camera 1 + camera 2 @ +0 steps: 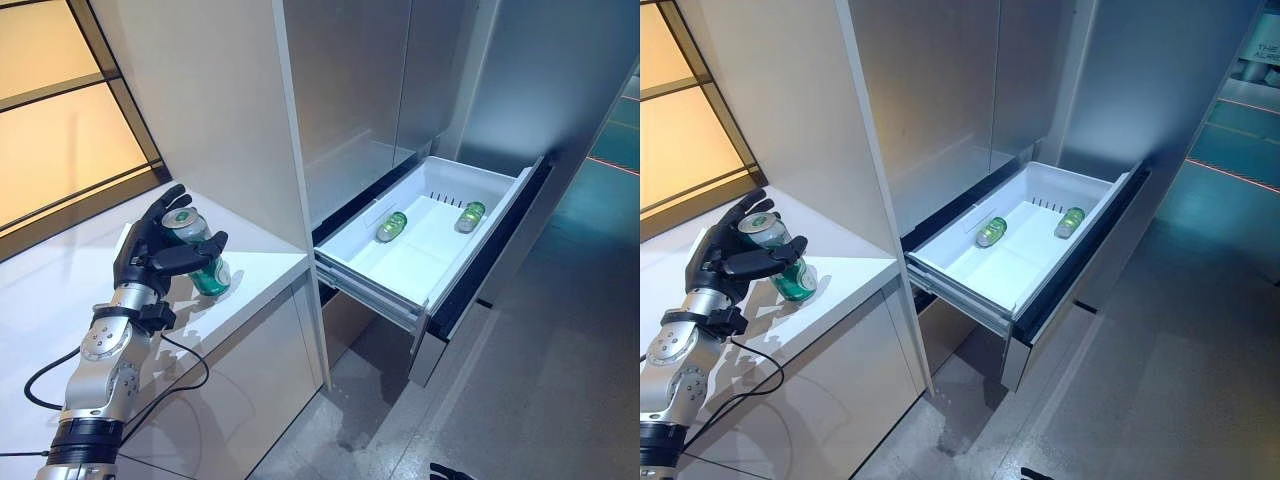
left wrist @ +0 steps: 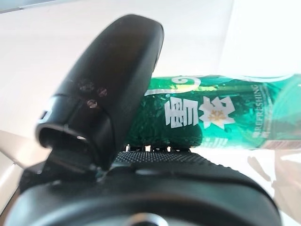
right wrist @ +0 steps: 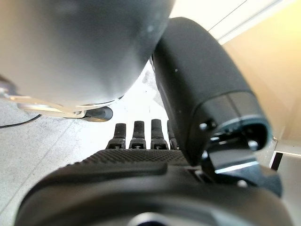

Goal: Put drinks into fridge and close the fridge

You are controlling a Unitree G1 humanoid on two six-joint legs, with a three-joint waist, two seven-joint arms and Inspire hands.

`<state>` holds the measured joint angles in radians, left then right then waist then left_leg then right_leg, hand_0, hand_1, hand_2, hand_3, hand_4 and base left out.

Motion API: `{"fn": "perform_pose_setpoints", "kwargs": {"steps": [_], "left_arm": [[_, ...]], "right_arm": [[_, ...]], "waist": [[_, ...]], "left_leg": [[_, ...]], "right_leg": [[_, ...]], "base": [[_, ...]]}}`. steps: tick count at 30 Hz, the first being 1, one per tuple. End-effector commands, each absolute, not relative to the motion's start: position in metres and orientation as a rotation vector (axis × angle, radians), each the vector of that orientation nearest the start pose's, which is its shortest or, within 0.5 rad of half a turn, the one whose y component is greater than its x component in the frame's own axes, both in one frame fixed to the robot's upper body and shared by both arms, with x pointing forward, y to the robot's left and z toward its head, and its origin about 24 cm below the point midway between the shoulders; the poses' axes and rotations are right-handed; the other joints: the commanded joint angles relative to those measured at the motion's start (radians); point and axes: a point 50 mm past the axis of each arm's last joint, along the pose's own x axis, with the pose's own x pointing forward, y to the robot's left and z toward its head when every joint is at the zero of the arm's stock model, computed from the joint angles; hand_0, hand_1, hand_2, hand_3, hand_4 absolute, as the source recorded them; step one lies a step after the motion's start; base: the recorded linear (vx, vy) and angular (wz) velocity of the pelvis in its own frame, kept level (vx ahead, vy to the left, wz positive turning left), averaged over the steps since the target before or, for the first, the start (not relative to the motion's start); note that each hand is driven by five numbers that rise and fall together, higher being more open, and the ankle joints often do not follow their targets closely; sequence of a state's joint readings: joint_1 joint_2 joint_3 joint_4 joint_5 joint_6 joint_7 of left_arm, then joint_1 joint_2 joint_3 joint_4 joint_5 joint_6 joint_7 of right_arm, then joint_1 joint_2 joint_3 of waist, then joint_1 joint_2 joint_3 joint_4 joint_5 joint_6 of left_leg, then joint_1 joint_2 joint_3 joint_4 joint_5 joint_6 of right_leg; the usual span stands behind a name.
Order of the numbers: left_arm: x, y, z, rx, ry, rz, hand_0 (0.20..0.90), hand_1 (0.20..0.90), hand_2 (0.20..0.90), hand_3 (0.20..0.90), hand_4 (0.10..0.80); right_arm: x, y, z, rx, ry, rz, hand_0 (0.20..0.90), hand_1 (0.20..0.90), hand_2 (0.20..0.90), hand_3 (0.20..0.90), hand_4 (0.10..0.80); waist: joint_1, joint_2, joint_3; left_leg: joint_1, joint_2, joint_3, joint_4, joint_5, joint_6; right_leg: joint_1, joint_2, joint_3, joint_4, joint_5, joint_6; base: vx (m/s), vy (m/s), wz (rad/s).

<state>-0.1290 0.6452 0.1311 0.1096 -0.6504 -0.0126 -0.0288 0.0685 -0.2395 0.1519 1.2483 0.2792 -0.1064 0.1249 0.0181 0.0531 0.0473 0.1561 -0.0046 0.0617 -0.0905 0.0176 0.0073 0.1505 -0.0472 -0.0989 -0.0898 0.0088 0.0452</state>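
My left hand is open around a green can, thumb across its front and fingers behind it. The can is tilted, at the white counter near its right end. In the left wrist view the can lies past my thumb. The fridge's white drawer stands pulled out to the right. A green can lies in its middle and another green can lies near its far side. My right hand shows in the right wrist view, fingers straight, holding nothing.
A tall white panel stands between the counter and the grey fridge front. The drawer's dark front juts into the grey floor. A window lies behind the counter.
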Motion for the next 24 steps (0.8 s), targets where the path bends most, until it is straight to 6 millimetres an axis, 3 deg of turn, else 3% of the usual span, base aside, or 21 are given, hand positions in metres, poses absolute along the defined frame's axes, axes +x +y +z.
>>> {"fn": "perform_pose_setpoints", "kwargs": {"steps": [1, 2, 3, 18, 21, 24], "left_arm": [[0.298, 0.293, 0.194, 0.011, -0.412, 0.067, 0.502, 0.502, 0.502, 0.436, 0.336], [0.298, 0.292, 0.194, 0.013, -0.411, 0.065, 0.46, 0.46, 0.46, 0.387, 0.287], [0.298, 0.292, 0.194, 0.015, -0.41, 0.06, 0.3, 0.3, 0.3, 0.2, 0.1], [0.3, 0.295, 0.187, 0.108, -0.374, 0.096, 0.3, 0.3, 0.3, 0.2, 0.1], [0.3, 0.294, 0.192, 0.091, -0.397, 0.073, 0.3, 0.3, 0.3, 0.2, 0.1], [0.299, 0.279, 0.206, -0.017, -0.464, -0.047, 0.3, 0.3, 0.3, 0.2, 0.1]], "right_arm": [[0.077, -0.232, -0.163, 0.02, 1.164, -0.11, 0.9, 0.9, 0.9, 0.9, 0.8], [0.077, -0.232, -0.163, 0.02, 1.164, -0.111, 0.9, 0.9, 0.9, 0.9, 0.8], [0.077, -0.231, -0.163, 0.021, 1.164, -0.111, 0.9, 0.9, 0.9, 0.9, 0.8], [0.076, -0.233, -0.162, 0.028, 1.155, -0.125, 0.9, 0.9, 0.9, 0.9, 0.8], [0.078, -0.233, -0.161, 0.031, 1.137, -0.129, 0.9, 0.9, 0.9, 0.9, 0.8], [0.093, -0.232, -0.156, -0.008, 1.051, -0.082, 0.9, 0.9, 0.9, 0.9, 0.8]], "waist": [[-0.023, 0.01, -0.008], [-0.024, 0.01, -0.008], [-0.025, 0.01, -0.007], [-0.034, 0.01, -0.004], [-0.035, 0.009, -0.005], [-0.031, 0.007, -0.004]], "left_leg": [[0.02, -0.055, -0.002, 0.036, -0.112, 0.024], [0.02, -0.055, -0.002, 0.037, -0.112, 0.024], [0.02, -0.055, -0.001, 0.037, -0.113, 0.024], [0.021, -0.058, 0.001, 0.038, -0.115, 0.027], [0.02, -0.058, 0.002, 0.039, -0.114, 0.026], [0.018, -0.056, 0.001, 0.039, -0.113, 0.026]], "right_leg": [[-0.025, 0.041, 0.019, 0.1, -0.11, 0.028], [-0.025, 0.041, 0.02, 0.1, -0.11, 0.028], [-0.026, 0.041, 0.021, 0.1, -0.11, 0.028], [-0.03, 0.044, 0.033, 0.1, -0.106, 0.03], [-0.03, 0.045, 0.034, 0.1, -0.105, 0.031], [-0.029, 0.045, 0.033, 0.097, -0.103, 0.031]], "base": [[0.0, 0.0, 0.0], [0.0, 0.0, 0.0], [0.0, 0.0, 0.0], [-0.001, 0.002, -0.03], [-0.004, -0.001, -0.03], [0.0, 0.0, 0.0]]}}
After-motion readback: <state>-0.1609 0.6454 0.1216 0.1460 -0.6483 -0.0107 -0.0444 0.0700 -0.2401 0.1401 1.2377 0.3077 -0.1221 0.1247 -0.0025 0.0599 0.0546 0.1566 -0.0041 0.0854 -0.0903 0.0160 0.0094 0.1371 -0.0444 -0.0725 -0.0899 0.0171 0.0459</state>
